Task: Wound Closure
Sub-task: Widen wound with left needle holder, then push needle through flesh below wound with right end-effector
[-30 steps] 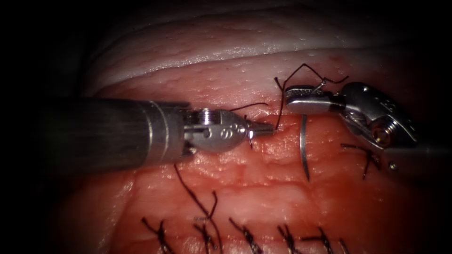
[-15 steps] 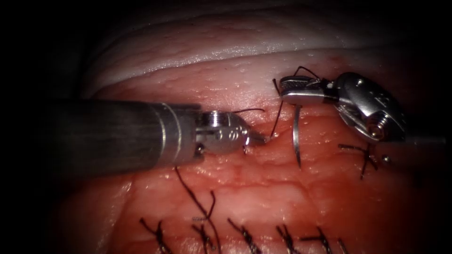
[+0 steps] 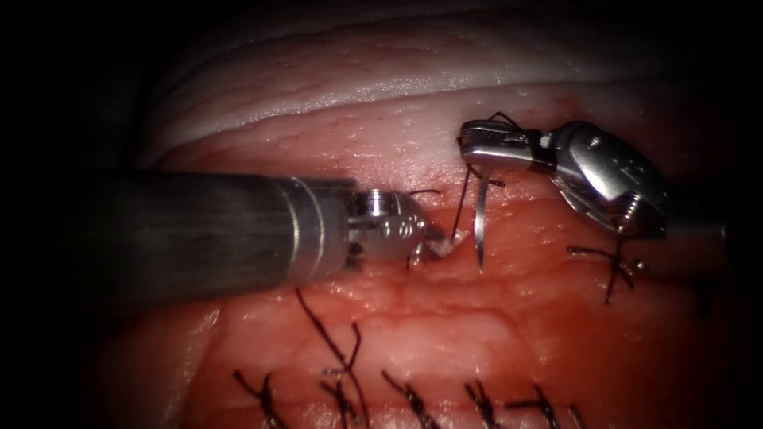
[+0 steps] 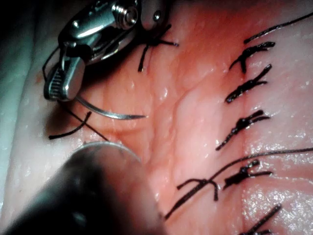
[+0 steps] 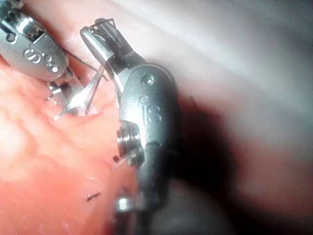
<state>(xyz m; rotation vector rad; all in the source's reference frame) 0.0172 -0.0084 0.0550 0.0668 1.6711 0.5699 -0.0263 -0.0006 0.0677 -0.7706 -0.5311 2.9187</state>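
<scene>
My left tool (image 3: 435, 238) comes in from the left, and its jaws are shut on a small pale lip of the tissue (image 3: 447, 248). My right tool (image 3: 477, 147) is shut on the curved needle (image 3: 479, 222) near its back end. The needle hangs downward, and its tip is free just above the tissue, right of the pinched lip. Dark thread (image 3: 459, 202) loops around the right jaws and runs down to the lip. In the left wrist view the right jaws (image 4: 61, 85) hold the needle (image 4: 110, 114). The right wrist view has the needle (image 5: 88, 93) beside the left tool (image 5: 34, 54).
A row of several knotted stitches (image 3: 413, 393) with cut thread ends lies along the near side of the tissue. Another knot (image 3: 616, 266) sits under the right tool's wrist. A pale fat ridge (image 3: 358, 87) crosses behind. Red fluid wets the tissue.
The right tool has carried the needle left and slightly up. The left tool has slid right and dipped, its jaws now pinching a tissue lip beside the needle tip.
</scene>
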